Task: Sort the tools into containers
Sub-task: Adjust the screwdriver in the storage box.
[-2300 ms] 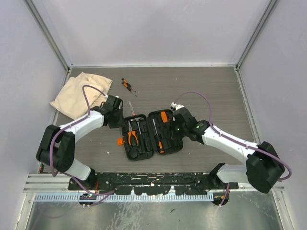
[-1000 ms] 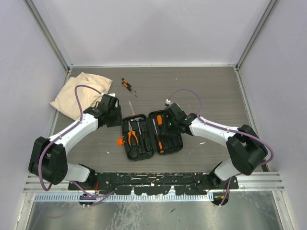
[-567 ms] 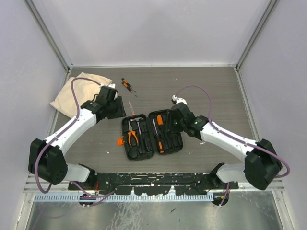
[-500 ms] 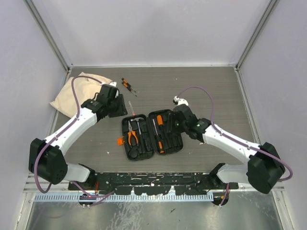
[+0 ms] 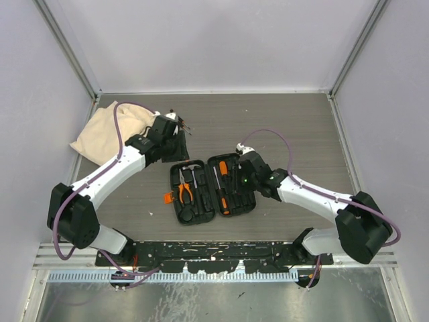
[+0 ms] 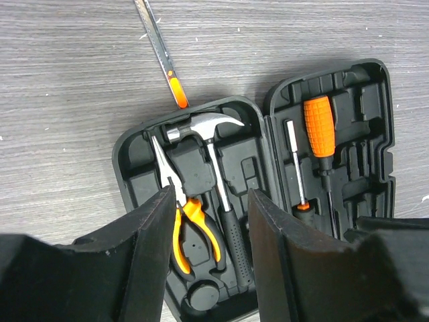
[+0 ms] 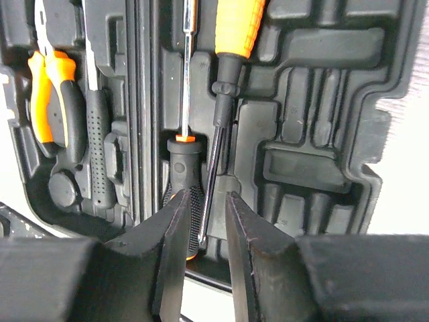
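Grey table (image 5: pixel 301 127): open case (image 6: pixel 375 134) holds hammer (image 6: pixel 214 168), pliers (image 6: pixel 184 215), screwdrivers (image 6: pixel 319 127); left gripper (image 6: pixel 211 194) and right gripper (image 7: pixel 206 196) both parted

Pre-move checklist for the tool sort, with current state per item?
1. Case open, both halves flat: ok.
2. Hammer and pliers seated in the half on the left arm's side: ok.
3. Orange-handled screwdriver and black-handled screwdriver seated in the other half: ok.
4. Every tool in a container: not ok. A loose tool lies on the table just beyond the case.
5. Left gripper open and empty: ok.
6. Right gripper clear of the black-handled screwdriver: cannot tell. Its open jaws sit off to the side of the handle.
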You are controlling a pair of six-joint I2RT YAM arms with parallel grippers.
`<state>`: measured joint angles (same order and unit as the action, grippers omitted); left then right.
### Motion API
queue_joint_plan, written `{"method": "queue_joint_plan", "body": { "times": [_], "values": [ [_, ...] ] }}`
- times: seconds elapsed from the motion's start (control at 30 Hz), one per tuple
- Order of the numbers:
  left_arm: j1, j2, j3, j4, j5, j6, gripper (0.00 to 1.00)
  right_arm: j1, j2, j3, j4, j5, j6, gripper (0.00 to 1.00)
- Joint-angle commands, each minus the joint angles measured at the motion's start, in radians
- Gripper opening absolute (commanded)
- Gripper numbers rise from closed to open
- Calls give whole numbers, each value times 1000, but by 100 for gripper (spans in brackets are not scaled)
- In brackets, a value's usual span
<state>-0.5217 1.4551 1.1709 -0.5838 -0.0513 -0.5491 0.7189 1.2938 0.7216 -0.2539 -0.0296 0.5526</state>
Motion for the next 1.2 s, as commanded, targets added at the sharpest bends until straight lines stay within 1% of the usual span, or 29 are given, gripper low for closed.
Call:
{"method": "queue_joint_plan", "body": {
  "times": [0.0,0.17,0.27,0.5,0.67,0.73,0.83,0.93,1.07,1.17],
  "values": [
    [0,-33,-9,9,-35,-15,48,13,43,9,57,-48,13,33],
    [0,-32,-17,7,-34,-14,49,22,90,19,57,-30,24,33],
    [0,-36,-29,16,-28,-14,49,22,103,26,53,-13,29,30],
    [0,-25,-34,22,-14,-15,48,21,115,32,30,38,46,25],
    [0,-13,-27,22,-7,-17,48,22,106,29,30,56,64,24],
    [0,-9,-23,24,1,-20,48,22,98,29,36,55,64,24],
    [-4,7,-4,23,11,-22,47,21,75,20,55,44,61,28],
    [-18,32,35,14,7,-16,47,21,32,9,56,71,63,31],
    [-44,70,87,7,1,-11,47,20,-20,-16,56,99,63,31],
    [-60,89,106,9,3,-14,46,20,-17,-13,49,51,40,30]
  ]
}}
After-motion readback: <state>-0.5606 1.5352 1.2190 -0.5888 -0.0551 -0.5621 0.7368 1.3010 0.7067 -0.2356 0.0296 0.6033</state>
